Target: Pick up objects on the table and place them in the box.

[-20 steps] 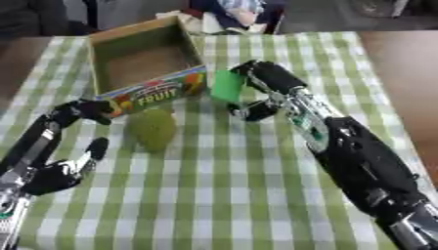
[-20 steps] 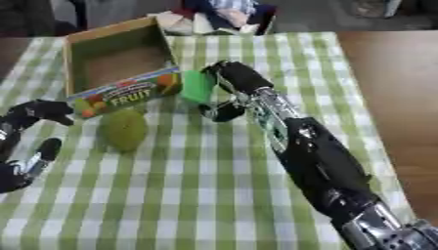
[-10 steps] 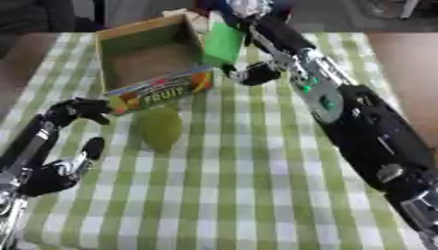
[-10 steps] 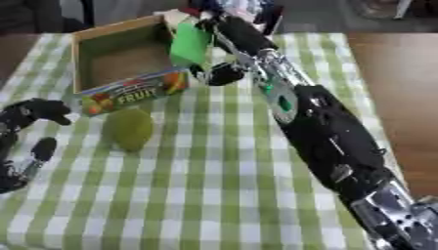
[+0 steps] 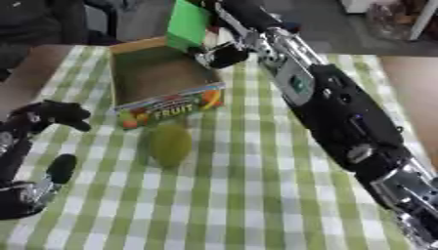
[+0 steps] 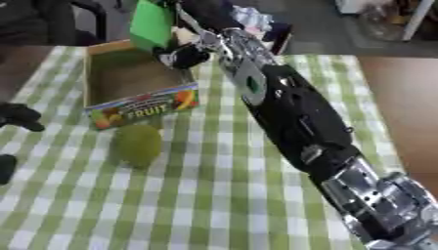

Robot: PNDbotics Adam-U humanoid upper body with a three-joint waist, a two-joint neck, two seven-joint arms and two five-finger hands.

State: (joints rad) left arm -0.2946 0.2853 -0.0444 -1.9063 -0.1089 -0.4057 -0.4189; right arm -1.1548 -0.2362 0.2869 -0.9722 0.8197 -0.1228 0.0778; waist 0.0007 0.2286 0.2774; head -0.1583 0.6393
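right hand [image 5: 224, 49] clamped on green block [image 5: 189, 23], held above far edge of box [image 5: 137, 49] (fruit-print front). pale green fruit [image 5: 169, 145] on cloth well below hand. left hand [image 5: 38, 122] idle, fingers apart.

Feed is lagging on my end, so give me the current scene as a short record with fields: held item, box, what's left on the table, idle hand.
held item: green block pinched in the right hand, raised over the box's far edge
box: open cardboard box, a fruit print across its near wall
left on table: green round fruit on the checked tablecloth, just in front of the box
idle hand: left hand at the lower left, open
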